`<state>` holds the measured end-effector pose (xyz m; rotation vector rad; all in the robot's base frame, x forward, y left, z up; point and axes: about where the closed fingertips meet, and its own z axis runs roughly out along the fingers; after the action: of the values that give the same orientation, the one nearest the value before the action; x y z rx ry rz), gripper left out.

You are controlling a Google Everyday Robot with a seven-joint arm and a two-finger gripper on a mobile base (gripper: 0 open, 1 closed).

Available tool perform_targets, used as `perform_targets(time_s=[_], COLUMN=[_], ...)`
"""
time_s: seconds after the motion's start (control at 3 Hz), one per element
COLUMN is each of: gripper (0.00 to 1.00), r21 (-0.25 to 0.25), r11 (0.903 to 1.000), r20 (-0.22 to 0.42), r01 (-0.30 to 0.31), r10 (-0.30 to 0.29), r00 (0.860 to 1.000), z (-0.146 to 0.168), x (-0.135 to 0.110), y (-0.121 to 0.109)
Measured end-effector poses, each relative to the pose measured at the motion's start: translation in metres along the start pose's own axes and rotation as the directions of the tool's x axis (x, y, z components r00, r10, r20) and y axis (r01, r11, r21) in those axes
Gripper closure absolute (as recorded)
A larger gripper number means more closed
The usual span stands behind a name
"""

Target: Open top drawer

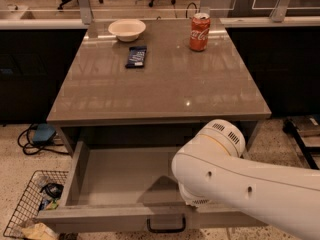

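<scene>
Wire basket (24, 206): on the speckled floor, far left of the gripper, just beside the drawer's left front corner.
Top drawer (120, 181): pulled out from under the table, toward the camera. Its long axis runs left to right and its front panel faces the viewer. The inside is plain grey and lies open to the gripper's left.
Handle (166, 227): black, at the middle of the front panel, just left of and below the gripper.
Table (165, 91): glossy grey-brown top. Its front edge overhangs the drawer's back, above and beyond the gripper.
On the table: white bowl (127, 29), dark wrapped bar (136, 56) and red cola can (200, 25), all well beyond the gripper.
Gripper: hidden under the white arm (240, 181), at the drawer's front right. Whether it is clenched or released cannot be told.
Room: dark cabinets on both sides.
</scene>
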<state>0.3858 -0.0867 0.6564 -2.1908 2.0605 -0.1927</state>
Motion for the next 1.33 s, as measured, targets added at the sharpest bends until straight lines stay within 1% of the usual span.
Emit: perform_targets(time_s=[0.33, 0.67, 1.0, 1.33], gripper=[1.0, 0.82, 0.57, 0.27], r21=[-0.047, -0.046, -0.045, -0.043], r11=[0.9989, 0.9989, 0.999, 0.999], r20=[-0.026, -0.028, -0.03, -0.031], r01=[0.008, 0.007, 0.008, 0.008], r10=[-0.009, -0.009, -0.009, -0.01], r00=[1.0, 1.0, 1.0, 0.999], z=[-0.005, -0.0054, -0.006, -0.0067], x=[0.0011, 0.0018, 0.0021, 0.0024], y=[0.0132, 0.0135, 0.0137, 0.0139])
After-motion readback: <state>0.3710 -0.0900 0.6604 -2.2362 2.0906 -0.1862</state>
